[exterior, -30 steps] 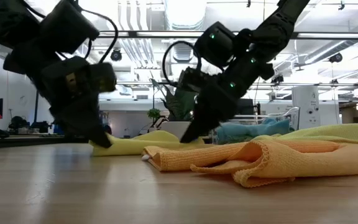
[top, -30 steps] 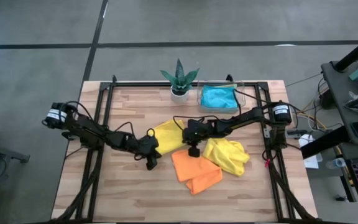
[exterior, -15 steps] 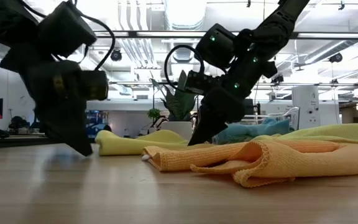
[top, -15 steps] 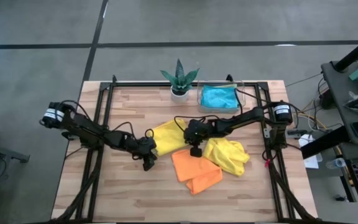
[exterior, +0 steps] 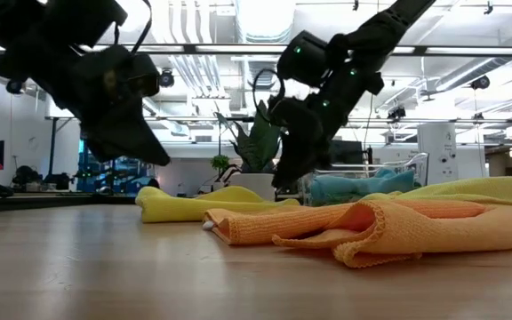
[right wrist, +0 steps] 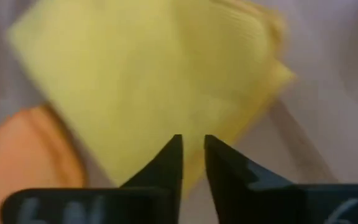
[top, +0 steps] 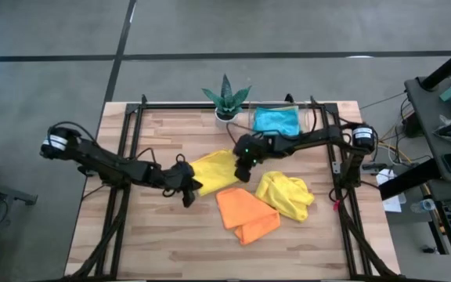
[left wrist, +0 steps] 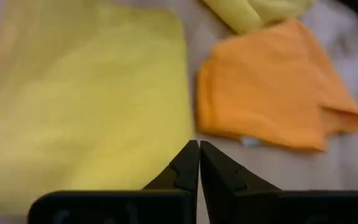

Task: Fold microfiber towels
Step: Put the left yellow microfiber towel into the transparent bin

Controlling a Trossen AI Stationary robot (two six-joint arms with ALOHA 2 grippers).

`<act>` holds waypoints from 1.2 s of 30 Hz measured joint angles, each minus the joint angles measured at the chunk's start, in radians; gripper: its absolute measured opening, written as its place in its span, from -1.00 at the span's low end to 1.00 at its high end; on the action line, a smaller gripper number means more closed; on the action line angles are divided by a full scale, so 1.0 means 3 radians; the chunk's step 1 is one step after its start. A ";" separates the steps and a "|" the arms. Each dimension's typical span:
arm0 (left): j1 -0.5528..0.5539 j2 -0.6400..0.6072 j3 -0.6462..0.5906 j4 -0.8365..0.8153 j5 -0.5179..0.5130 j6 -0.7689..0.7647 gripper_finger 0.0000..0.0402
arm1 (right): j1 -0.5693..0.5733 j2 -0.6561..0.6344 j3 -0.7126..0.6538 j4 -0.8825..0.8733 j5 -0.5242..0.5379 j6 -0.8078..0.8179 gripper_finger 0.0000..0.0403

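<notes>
Both arms were matte black, built of chunky jointed segments with loose black cables looping off them. Each base joint carried a pale, silver-looking ring (perhaps a label band). The right arm showed small green lights near its wrist. The fingers (left wrist: 188,167) of each were dark, flat and tapered to wedge tips.

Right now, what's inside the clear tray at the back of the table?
A blue towel lies folded in the clear tray, beside the potted plant. A yellowish edge of another towel shows from under it.
</notes>
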State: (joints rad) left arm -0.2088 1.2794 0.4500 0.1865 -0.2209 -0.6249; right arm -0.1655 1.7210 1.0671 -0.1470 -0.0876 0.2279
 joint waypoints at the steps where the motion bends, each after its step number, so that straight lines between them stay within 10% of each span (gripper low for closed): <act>1: 0.0006 0.0025 0.0001 0.0021 -0.0064 0.0024 -1.00 | -0.0053 0.0000 0.0027 -0.0099 -0.0012 0.0077 -0.65; 17: 0.0043 0.0615 -0.0094 -0.0061 -0.0165 0.0012 -1.00 | -0.0211 0.0023 0.0062 -0.0112 -0.0084 0.0843 0.36; 36: 0.0044 0.0466 -0.0144 -0.0236 -0.0133 0.0298 -1.00 | -0.0079 0.0402 0.0084 0.0474 -0.0091 0.1164 0.48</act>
State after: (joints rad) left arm -0.1955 1.4193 0.4068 0.1158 -0.2608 -0.5354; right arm -0.1894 1.8417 1.0924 -0.0050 -0.1150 0.5770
